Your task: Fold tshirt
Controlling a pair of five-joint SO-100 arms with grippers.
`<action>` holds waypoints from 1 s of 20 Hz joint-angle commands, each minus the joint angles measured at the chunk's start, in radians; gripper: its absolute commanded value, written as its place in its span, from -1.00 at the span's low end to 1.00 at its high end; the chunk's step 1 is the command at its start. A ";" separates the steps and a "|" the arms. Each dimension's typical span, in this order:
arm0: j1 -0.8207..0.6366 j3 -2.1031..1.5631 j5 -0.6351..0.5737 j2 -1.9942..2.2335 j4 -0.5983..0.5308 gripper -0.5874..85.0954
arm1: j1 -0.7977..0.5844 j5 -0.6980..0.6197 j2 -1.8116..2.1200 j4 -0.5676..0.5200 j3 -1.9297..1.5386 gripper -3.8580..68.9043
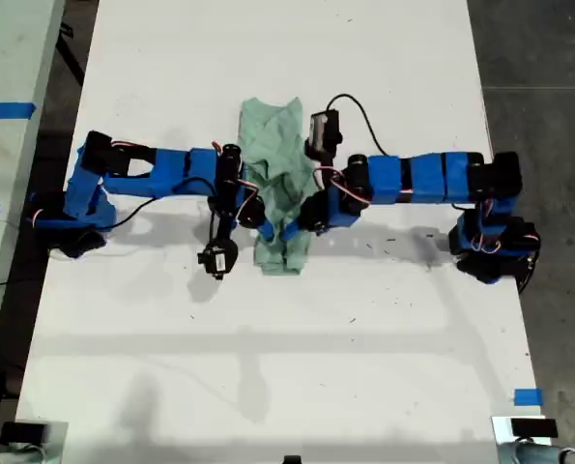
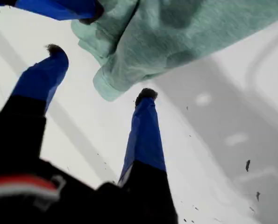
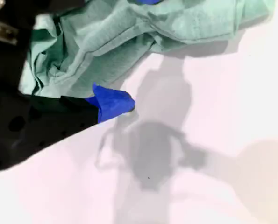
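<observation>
The tshirt (image 1: 275, 184), judged soft and limp, lay bunched on the tabletop (image 1: 268, 367); a hem corner was the likeliest hold. First gripper (image 2: 99, 70) fingers were seen apart; the second gripper (image 3: 111, 103) could not be told.

My first end effector (image 2: 99, 70) gapes; second (image 3: 111, 103) seems open, unclear.

tshirt (image 1: 275, 184) | pale mint green, plain cloth | bunched into a narrow wrinkled strip | lying on white table, middle
</observation>
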State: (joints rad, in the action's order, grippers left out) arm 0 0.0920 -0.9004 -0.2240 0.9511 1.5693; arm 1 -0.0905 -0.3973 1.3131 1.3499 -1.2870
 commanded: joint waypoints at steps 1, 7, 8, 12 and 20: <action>-0.028 0.064 -0.008 -0.032 -0.055 -0.35 | 0.023 -0.005 -0.069 -0.072 0.091 -0.18; -0.037 0.101 0.011 -0.207 -0.127 -0.43 | 0.064 0.074 -0.379 -0.078 0.258 -0.76; -0.037 0.101 0.012 -0.213 -0.126 -0.50 | 0.071 0.080 -0.411 -0.067 0.282 -0.90; -0.009 0.107 0.071 -0.186 -0.107 -0.95 | 0.094 0.081 -0.417 -0.048 0.291 -0.95; 0.120 0.138 0.021 -0.005 -0.003 -0.99 | 0.176 0.044 -0.183 0.063 0.313 -0.95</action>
State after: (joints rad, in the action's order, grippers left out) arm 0 0.1503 -0.7854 -0.1810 0.8007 1.5447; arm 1 0.0383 -0.3375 0.9787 1.3913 -0.9986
